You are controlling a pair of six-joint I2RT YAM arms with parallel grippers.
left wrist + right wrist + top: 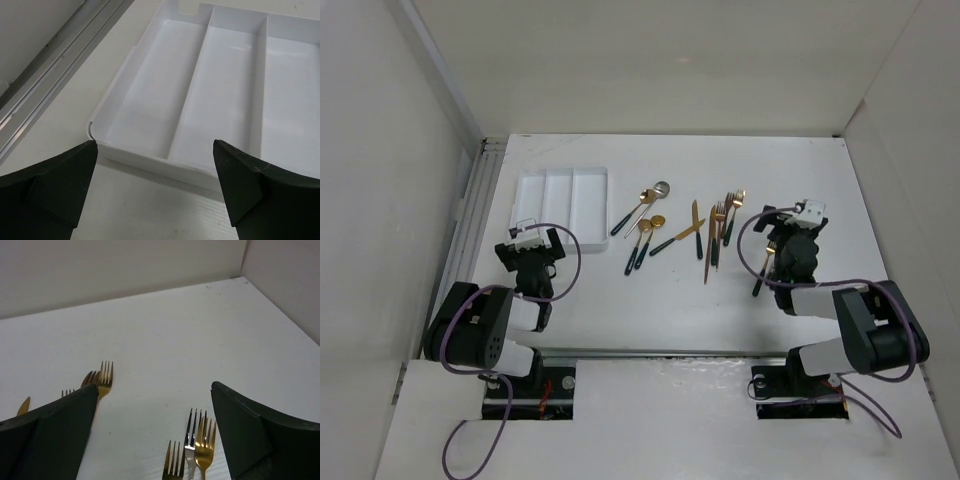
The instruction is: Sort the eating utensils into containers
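Note:
The white tray [563,195] lies at the far left; its three long compartments [215,95] show nothing in them. The eating utensils lie loose on the table's middle: spoons [645,218], one with a silver head [661,188], knives [696,230] and forks [722,222]. My left gripper [530,243] is open and empty just in front of the tray's near end [155,172]. My right gripper [782,232] is open and empty over three forks [195,450]; one is silver-headed [190,437]. More forks [104,377] lie left of it. A fork handle [762,270] shows beside the right arm.
White walls close in the table at the back and on both sides. A metal rail [480,205] runs along the left edge beside the tray. The right back corner [240,277] is close to the right gripper.

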